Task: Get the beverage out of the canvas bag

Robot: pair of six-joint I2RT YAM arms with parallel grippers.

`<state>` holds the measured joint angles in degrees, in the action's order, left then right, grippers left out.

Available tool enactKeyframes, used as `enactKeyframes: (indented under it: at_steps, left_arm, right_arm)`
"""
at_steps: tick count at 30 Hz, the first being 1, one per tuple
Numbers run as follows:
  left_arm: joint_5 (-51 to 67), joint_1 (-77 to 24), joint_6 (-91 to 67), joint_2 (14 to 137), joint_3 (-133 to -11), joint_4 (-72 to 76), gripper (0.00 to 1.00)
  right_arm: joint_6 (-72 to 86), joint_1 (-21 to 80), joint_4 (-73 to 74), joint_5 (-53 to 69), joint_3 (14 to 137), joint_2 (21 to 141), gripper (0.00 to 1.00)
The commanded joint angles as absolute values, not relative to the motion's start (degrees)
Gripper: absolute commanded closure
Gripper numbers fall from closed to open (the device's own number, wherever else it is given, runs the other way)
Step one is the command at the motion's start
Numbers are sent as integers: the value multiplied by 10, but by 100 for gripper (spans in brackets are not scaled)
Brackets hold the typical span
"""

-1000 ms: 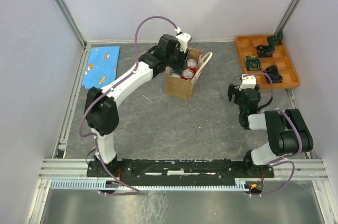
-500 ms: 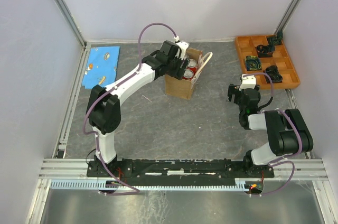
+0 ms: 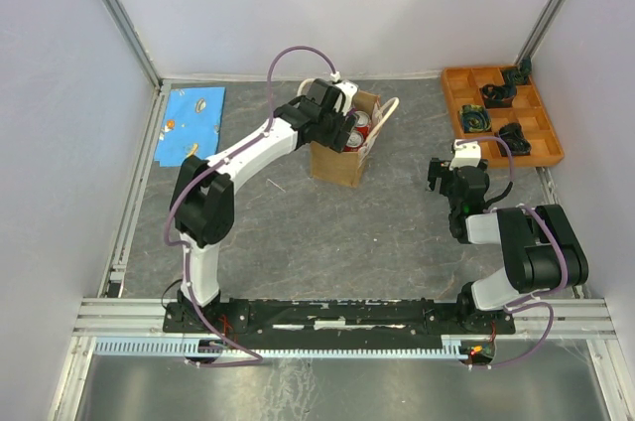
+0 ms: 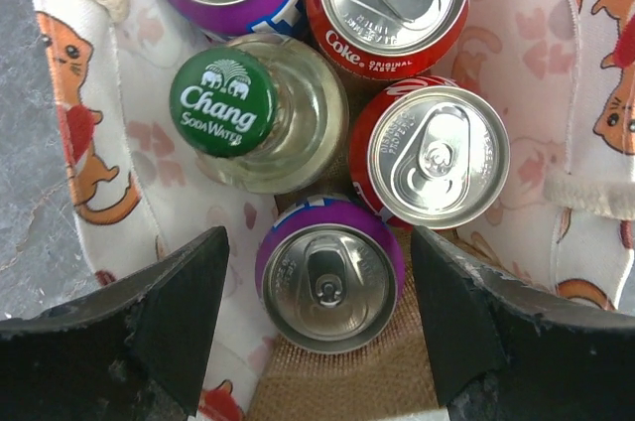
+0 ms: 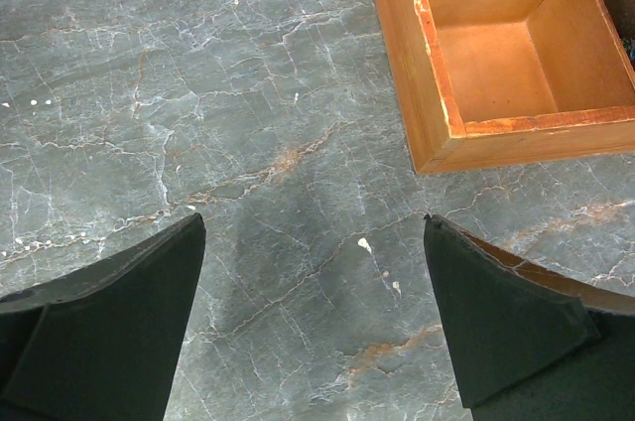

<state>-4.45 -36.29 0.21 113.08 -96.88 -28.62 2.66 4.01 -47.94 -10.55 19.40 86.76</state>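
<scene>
The tan canvas bag [image 3: 339,165] stands upright at the table's back middle, its cat-print lining [image 4: 129,173] showing in the left wrist view. Inside stand a green-capped soda water bottle [image 4: 224,103], two red cola cans [image 4: 438,155] and two purple cans. My left gripper [image 4: 317,242] hangs open over the bag's mouth [image 3: 342,115], its fingers on either side of the nearer purple can [image 4: 330,287] and apart from it. My right gripper [image 5: 313,227] is open over bare table [image 3: 448,175].
An orange compartment tray [image 3: 501,113] with dark items sits at the back right; its corner [image 5: 427,93] lies just ahead of the right gripper. A blue cloth [image 3: 193,123] lies at the back left. White walls and metal rails ring the table.
The left wrist has come down towards the bag's mouth and its jaws have opened. The right arm has not moved.
</scene>
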Motion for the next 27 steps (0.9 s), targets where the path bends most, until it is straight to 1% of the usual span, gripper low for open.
enactKeyframes:
  at_steps: [1, 7, 11, 14, 19, 27]
  left_arm:
    - [-47, -364, 13, 1162, -1001, -369, 20]
    - [-56, -364, 2, 1185, -1037, -434, 24]
    - [-63, -364, -8, 1187, -1058, -479, 31]
    - [-65, -364, -10, 1184, -1069, -514, 30]
    - [-73, -363, -8, 1179, -1072, -538, 25]
    - [-61, -363, 0, 1223, -1094, -560, 24]
  right_arm:
    - [18, 38, -494, -103, 211, 868, 1]
    - [18, 37, -494, -103, 212, 868, 1]
    - [18, 38, -494, -103, 212, 868, 1]
    - [18, 38, -494, -103, 212, 868, 1]
    - [18, 38, -494, -103, 212, 868, 1]
    - [18, 38, -494, -103, 212, 868, 1]
